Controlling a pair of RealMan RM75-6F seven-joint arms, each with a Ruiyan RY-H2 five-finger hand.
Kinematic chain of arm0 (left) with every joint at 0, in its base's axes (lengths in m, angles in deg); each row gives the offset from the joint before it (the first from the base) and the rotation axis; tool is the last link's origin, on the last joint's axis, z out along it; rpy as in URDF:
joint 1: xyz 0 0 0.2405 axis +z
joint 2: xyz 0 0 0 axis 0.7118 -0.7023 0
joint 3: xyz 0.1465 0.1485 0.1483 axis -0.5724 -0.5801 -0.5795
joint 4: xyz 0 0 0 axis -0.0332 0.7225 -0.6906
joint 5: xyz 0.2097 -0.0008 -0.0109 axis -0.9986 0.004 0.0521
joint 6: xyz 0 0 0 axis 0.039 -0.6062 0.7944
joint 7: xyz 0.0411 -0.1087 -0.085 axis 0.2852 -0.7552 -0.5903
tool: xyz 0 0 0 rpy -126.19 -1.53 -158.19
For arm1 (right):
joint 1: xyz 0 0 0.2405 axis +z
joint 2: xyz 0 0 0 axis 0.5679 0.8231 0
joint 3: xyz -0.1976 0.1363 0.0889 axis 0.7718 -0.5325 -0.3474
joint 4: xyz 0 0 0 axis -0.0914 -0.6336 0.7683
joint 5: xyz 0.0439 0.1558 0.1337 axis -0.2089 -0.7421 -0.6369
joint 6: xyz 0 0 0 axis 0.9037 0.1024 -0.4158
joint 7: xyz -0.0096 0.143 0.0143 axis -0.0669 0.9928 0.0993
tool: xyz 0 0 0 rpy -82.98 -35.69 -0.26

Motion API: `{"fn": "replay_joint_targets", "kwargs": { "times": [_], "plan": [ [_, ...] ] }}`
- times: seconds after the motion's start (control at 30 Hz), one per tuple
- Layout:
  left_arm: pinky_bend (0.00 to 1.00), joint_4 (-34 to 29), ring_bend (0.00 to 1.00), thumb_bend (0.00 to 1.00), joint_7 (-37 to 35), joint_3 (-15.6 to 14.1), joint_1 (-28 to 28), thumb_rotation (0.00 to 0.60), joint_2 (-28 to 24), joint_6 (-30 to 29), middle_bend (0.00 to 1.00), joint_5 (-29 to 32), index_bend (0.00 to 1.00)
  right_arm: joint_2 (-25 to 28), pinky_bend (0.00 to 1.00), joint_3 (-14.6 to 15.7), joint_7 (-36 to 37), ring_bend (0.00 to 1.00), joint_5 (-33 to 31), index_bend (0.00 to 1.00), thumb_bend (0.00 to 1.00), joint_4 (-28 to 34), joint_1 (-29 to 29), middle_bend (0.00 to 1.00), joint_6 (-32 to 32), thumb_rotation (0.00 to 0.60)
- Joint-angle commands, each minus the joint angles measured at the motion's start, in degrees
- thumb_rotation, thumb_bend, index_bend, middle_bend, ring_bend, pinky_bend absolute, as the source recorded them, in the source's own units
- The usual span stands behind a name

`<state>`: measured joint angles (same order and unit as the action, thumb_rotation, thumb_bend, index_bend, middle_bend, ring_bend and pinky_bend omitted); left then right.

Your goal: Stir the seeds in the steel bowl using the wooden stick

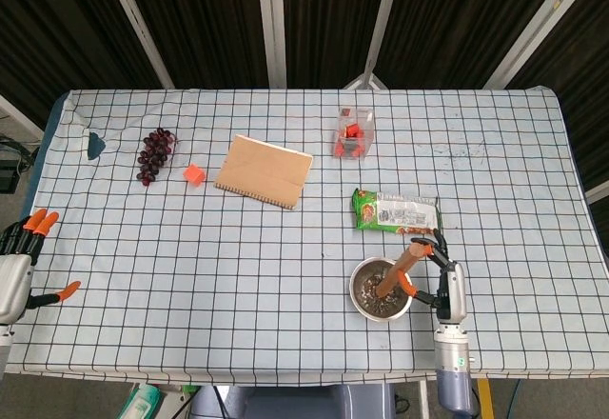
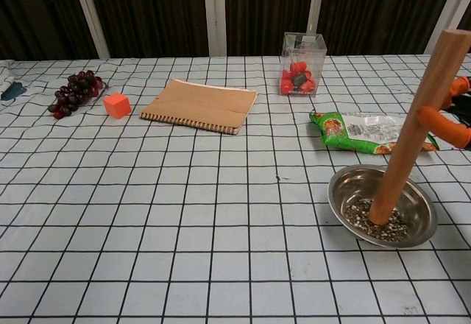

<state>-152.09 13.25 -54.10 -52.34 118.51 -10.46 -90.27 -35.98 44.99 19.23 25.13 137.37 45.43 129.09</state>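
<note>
Most of the setup for this job looks done, and what remains is the stirring itself. The right hand [image 1: 443, 281] holds the wooden stick [image 2: 412, 132] with its fingers [image 2: 444, 125] wrapped around the upper shaft; the stick leans up and to the right from the steel bowl [image 2: 383, 216], its lower end planted among the seeds [image 2: 383, 222] that lie in a thin layer on the bowl's floor. The bowl sits near the front right of the worktop [image 1: 238, 276], just in front of a green snack packet [image 1: 396, 211]. From a single moment I cannot tell how many turns the seeds have had, nor whether they are evenly mixed, so I would judge the task under way rather than finished: sweeps around the bowl are probably left. The left hand [image 1: 17, 265] rests at the far left edge, well apart from the bowl, its fingers spread and holding nothing. A tan notebook [image 1: 264, 171], a bunch of grapes [image 1: 156, 153], an orange cube [image 1: 194, 174] and a clear box [image 1: 353, 134] lie further back, uninvolved.
</note>
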Motion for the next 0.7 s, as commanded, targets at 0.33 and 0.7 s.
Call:
{"fn": "replay_joint_targets", "kwargs": {
  "times": [0.33, 0.7],
  "plan": [
    [0.00, -0.02, 0.00, 0.08, -0.04, -0.05, 0.11, 0.600, 0.02, -0.26, 0.00, -0.20, 0.00, 1.78, 0.00, -0.24, -2.75, 0.30, 1.15, 0.74, 0.56, 4.73, 0.12, 0.65, 1.41, 0.600],
    [0.00, 0.06, 0.00, 0.08, -0.01, -0.07, 0.02, 0.600, 0.05, -0.01, 0.00, -0.10, 0.00, -0.52, 0.00, 0.83, -1.56, 0.30, -0.73, 0.74, 0.56, 0.50, -0.35, 0.65, -0.40, 0.600]
  ]
}}
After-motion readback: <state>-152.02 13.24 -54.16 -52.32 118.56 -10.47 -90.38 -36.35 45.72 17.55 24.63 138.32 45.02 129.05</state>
